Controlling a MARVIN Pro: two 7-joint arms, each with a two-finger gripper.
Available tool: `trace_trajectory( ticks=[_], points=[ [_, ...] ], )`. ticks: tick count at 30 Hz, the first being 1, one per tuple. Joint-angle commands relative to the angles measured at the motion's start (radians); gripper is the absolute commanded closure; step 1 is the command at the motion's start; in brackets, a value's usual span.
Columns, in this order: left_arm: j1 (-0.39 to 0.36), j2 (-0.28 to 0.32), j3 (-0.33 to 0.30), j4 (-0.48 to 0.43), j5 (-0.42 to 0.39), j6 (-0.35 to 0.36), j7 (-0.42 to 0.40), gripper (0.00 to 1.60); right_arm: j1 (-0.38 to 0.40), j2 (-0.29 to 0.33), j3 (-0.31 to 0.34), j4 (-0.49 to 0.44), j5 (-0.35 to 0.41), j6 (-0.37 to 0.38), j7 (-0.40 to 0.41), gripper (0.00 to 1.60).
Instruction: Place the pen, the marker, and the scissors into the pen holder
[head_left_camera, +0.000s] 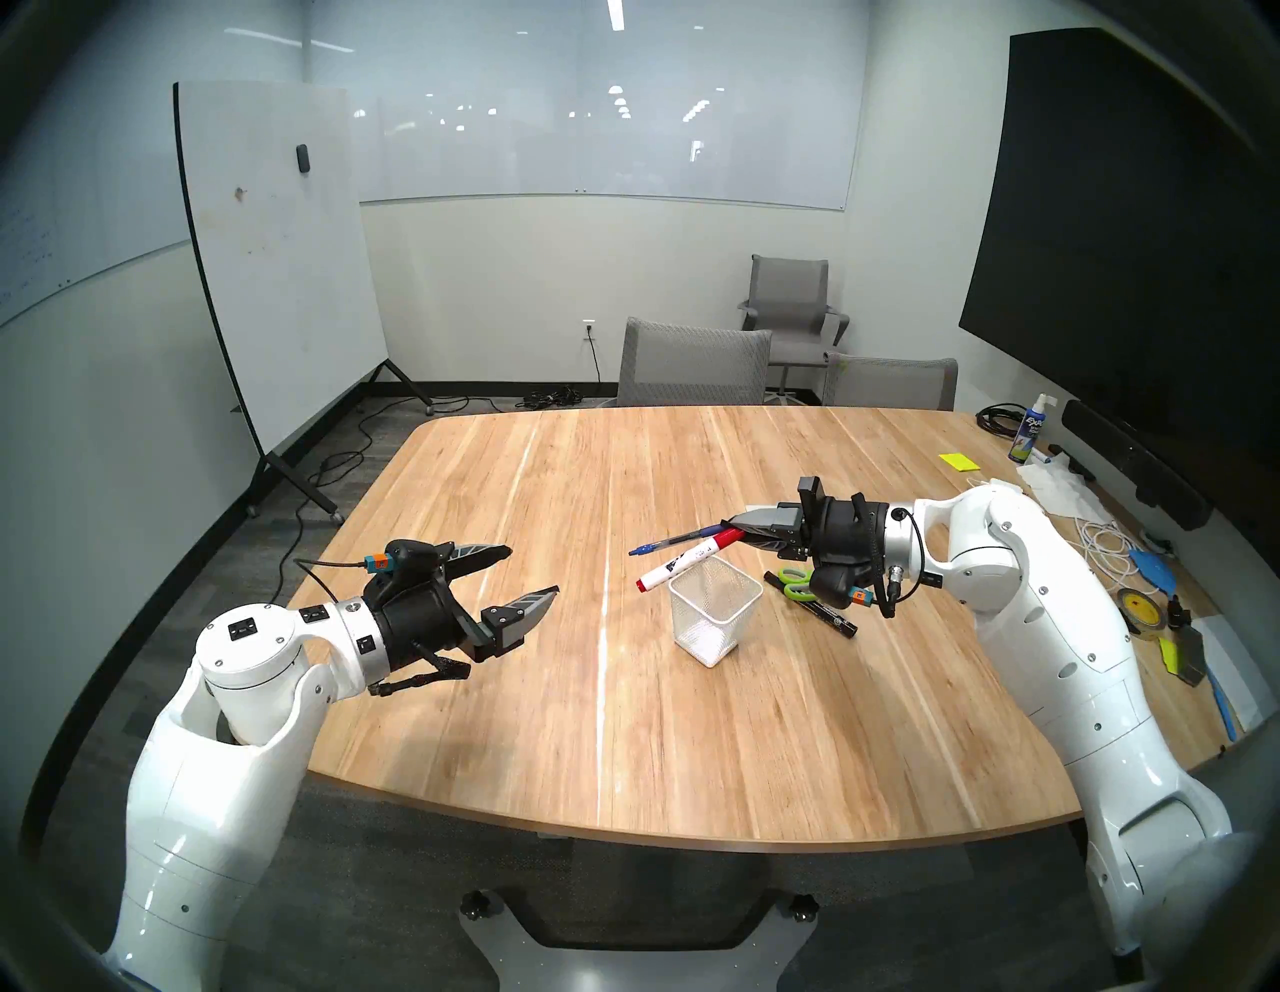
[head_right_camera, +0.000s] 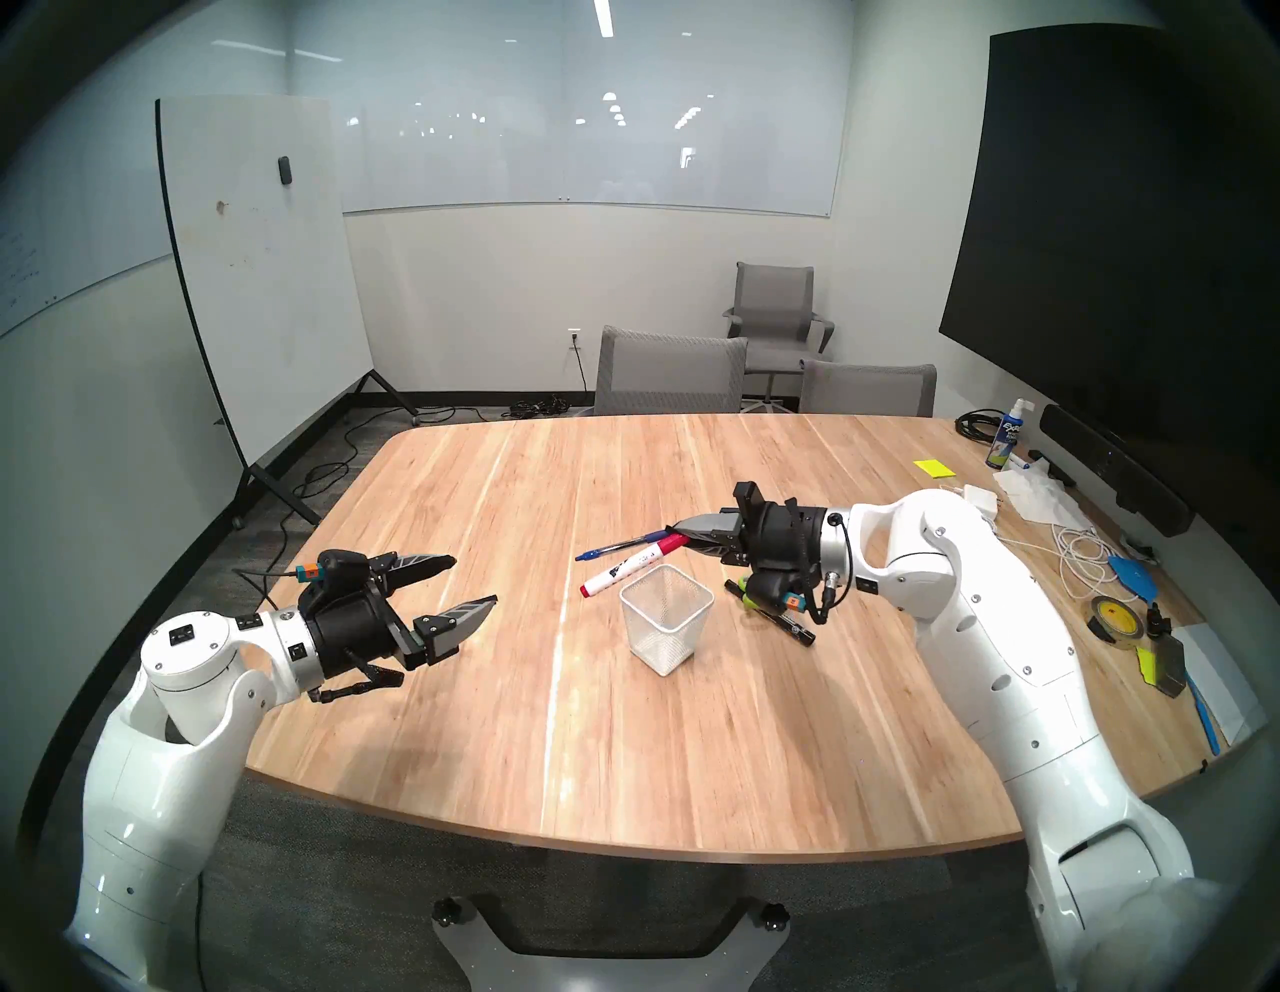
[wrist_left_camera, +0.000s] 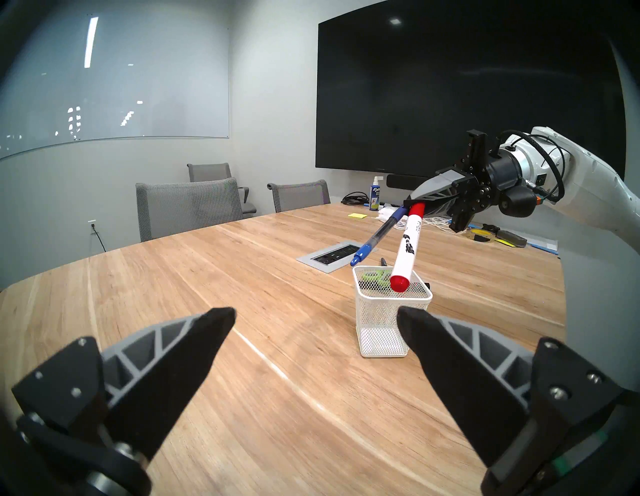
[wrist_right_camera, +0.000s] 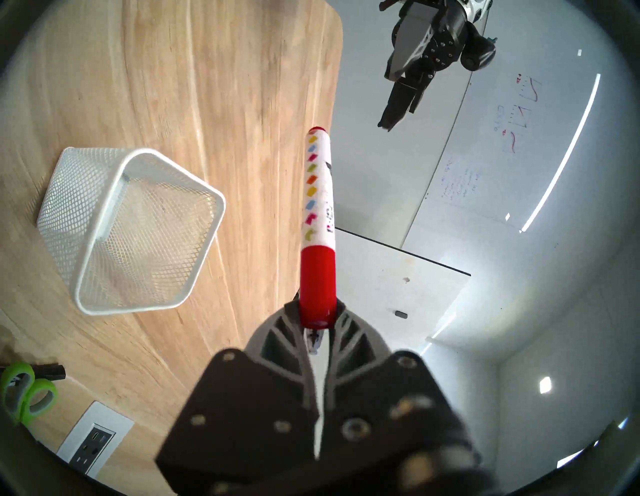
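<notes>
My right gripper (head_left_camera: 738, 530) is shut on two things at once. They are the thick white marker (head_left_camera: 682, 562) with a red cap and the slim blue-capped pen (head_left_camera: 675, 541). Both stick out to the left, above and just behind the white mesh pen holder (head_left_camera: 713, 609). In the left wrist view the marker (wrist_left_camera: 408, 249) slopes down to the holder's rim (wrist_left_camera: 391, 273). The green-handled scissors (head_left_camera: 796, 582) lie on the table right of the holder, beside a black marker (head_left_camera: 821, 613). My left gripper (head_left_camera: 532, 571) hovers open and empty over the table's left side.
A power outlet panel (wrist_left_camera: 332, 258) is set into the table behind the holder. Cables (head_left_camera: 1101, 540), a tape roll (head_left_camera: 1136, 609), a spray bottle (head_left_camera: 1032, 429) and yellow sticky notes (head_left_camera: 959, 462) crowd the right edge. Grey chairs (head_left_camera: 692, 367) stand at the far side.
</notes>
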Motion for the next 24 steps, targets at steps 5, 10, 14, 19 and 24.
trace_trajectory(
  ticks=[5, 10, 14, 19, 24],
  points=[
    [-0.002, 0.002, -0.001, -0.014, 0.001, -0.001, -0.001, 0.00, 0.010, 0.043, 0.080, 0.019, 0.012, 0.001, -0.056, 1.60],
    [-0.001, 0.002, -0.001, -0.015, 0.001, -0.001, 0.000, 0.00, -0.007, 0.072, 0.103, 0.019, -0.017, 0.001, -0.082, 1.60],
    [-0.001, 0.002, -0.001, -0.015, 0.001, 0.000, 0.000, 0.00, -0.003, 0.084, 0.103, 0.012, -0.041, 0.001, -0.090, 1.60],
    [-0.001, 0.002, -0.001, -0.015, 0.001, 0.000, 0.000, 0.00, 0.012, 0.094, 0.083, 0.001, -0.103, 0.001, -0.094, 1.60],
    [-0.001, 0.002, -0.001, -0.015, 0.001, 0.000, 0.000, 0.00, 0.030, 0.092, 0.063, 0.011, -0.129, 0.001, -0.096, 1.60]
  ],
)
